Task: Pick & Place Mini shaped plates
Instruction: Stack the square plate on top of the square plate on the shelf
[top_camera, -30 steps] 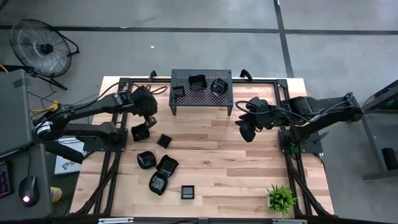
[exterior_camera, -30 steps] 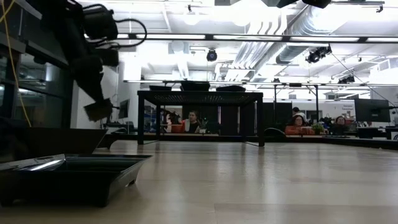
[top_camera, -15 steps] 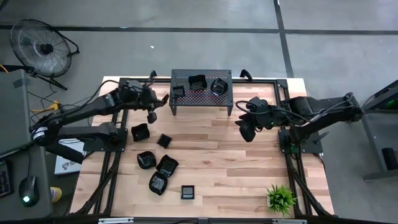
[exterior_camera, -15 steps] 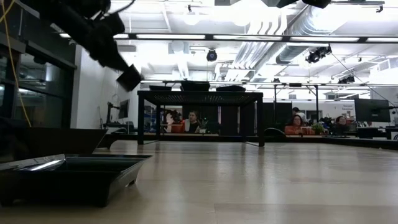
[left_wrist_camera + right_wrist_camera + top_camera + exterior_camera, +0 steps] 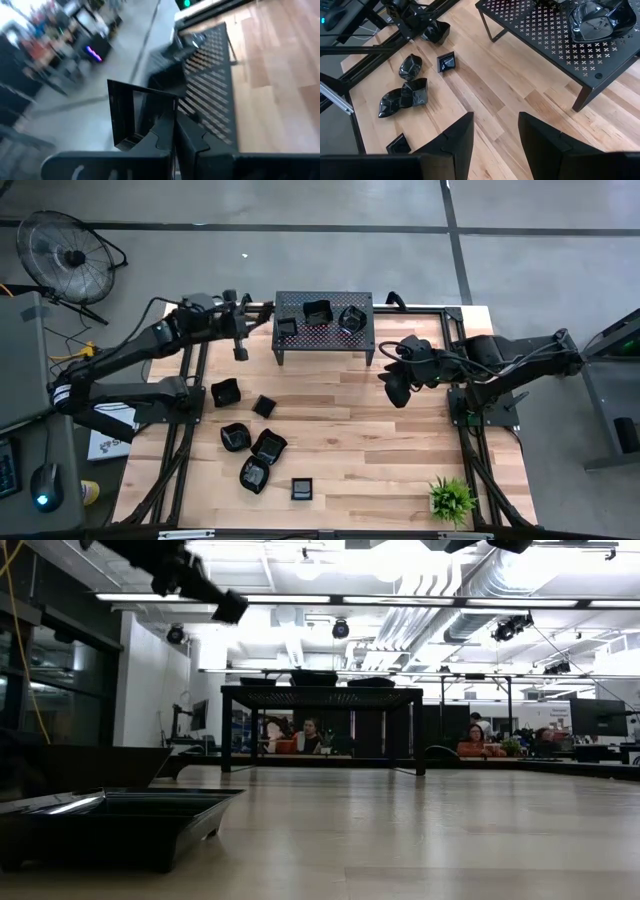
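My left gripper (image 5: 241,352) is closed on a square plate (image 5: 131,116), in the air just beside the stand (image 5: 323,326). My right gripper (image 5: 394,390) waits open, beside the stand's other end. Six plates (image 5: 255,448) lie on the table (image 5: 380,460) in front of the stand.

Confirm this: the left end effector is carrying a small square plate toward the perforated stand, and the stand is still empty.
Not quite. The perforated stand is not empty: the high view shows three black plates on it. The rest holds: the left end effector is shut on a small square plate, beside the stand's left end.
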